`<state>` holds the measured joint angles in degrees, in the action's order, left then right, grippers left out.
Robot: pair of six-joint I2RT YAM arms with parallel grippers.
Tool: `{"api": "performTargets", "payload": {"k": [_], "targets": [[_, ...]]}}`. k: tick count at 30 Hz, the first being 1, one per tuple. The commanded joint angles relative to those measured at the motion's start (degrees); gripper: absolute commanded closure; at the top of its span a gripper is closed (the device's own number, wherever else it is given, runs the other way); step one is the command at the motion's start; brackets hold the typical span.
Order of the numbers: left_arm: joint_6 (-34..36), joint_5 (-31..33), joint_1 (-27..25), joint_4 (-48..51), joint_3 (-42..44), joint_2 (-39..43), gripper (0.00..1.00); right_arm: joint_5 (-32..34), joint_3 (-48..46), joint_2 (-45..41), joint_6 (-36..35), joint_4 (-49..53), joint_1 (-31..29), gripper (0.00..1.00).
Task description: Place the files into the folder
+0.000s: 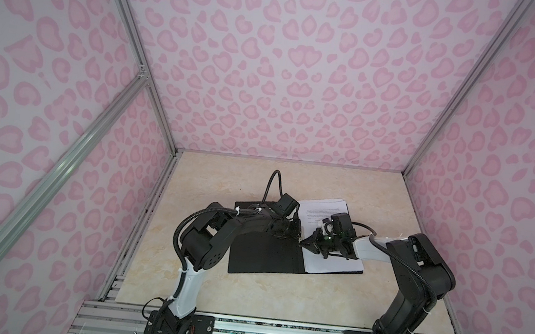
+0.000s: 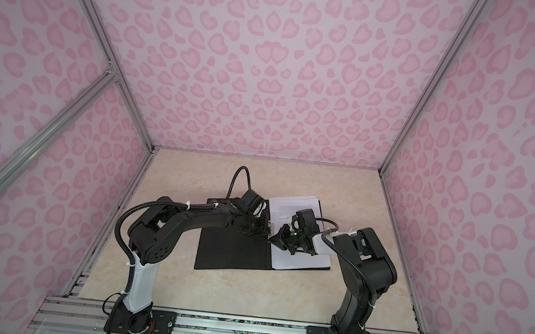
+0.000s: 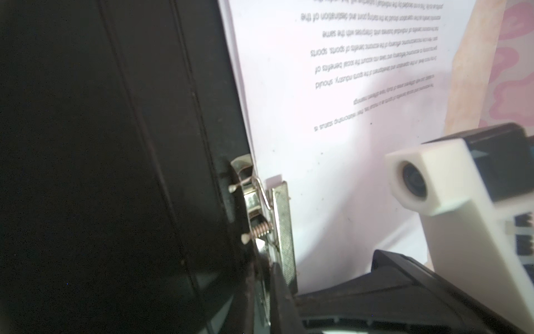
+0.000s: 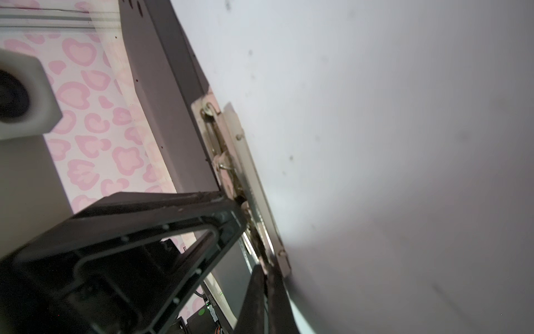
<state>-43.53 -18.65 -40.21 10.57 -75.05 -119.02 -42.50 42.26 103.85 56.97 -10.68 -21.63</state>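
centre: left gripper (image 1: 297, 235) and right gripper (image 1: 303, 243) crowd the clip (image 3: 281, 225), no way between | folder (image 1: 259, 256) left half: near part bare, left arm (image 1: 245, 227) over far part | right half: papers (image 1: 333, 266), right arm (image 1: 420, 260) above | table (image 1: 261, 297) front and back: open

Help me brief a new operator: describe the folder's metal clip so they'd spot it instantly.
On the beige tabletop lies an open black folder, white files covering its right half. Along the spine, where black meets paper, sits the clip: the only shiny metal piece, with a small coiled spring.
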Motion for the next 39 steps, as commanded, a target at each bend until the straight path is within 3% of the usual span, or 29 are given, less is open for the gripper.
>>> {"api": "performTargets", "payload": {"k": [1,9,18,24,29,30,31,34,36,39], "targets": [[0.40,6.62,-0.34,12.49,1.21,-1.52,0.97,13.27,-0.80,2.55,-0.96,9.31,0.14,1.00],[-0.18,7.05,-0.66,12.01,2.18,-1.21,0.97,8.60,-0.35,-0.57,-2.44,5.57,0.07,1.00],[1.15,6.75,-0.40,12.92,0.16,-1.01,0.90,1.46,2.04,-2.76,-3.45,4.05,0.35,0.88],[3.62,4.40,0.39,13.10,-4.33,0.13,0.74,-1.15,1.78,-4.53,-4.32,3.71,0.87,0.75],[6.20,1.60,1.19,11.28,-6.95,5.87,0.49,1.41,1.40,-12.37,-9.89,9.29,2.79,0.51],[6.54,1.24,1.45,10.84,-6.75,7.43,0.39,2.14,1.71,-13.80,-11.32,10.79,3.27,0.47],[6.85,0.83,1.65,10.06,-6.12,9.07,0.02,3.00,2.03,-15.48,-13.02,13.11,3.96,0.42],[7.45,0.57,3.03,7.32,-0.77,16.60,0.02,6.46,3.00,-19.31,-17.76,19.26,6.76,0.33],[7.11,0.44,4.86,4.61,5.40,22.03,0.02,8.00,3.36,-20.89,-20.43,22.54,9.41,0.31],[6.20,1.52,9.65,1.62,16.47,30.89,0.02,15.64,4.95,-21.93,-25.23,30.11,12.29,0.28]]}}
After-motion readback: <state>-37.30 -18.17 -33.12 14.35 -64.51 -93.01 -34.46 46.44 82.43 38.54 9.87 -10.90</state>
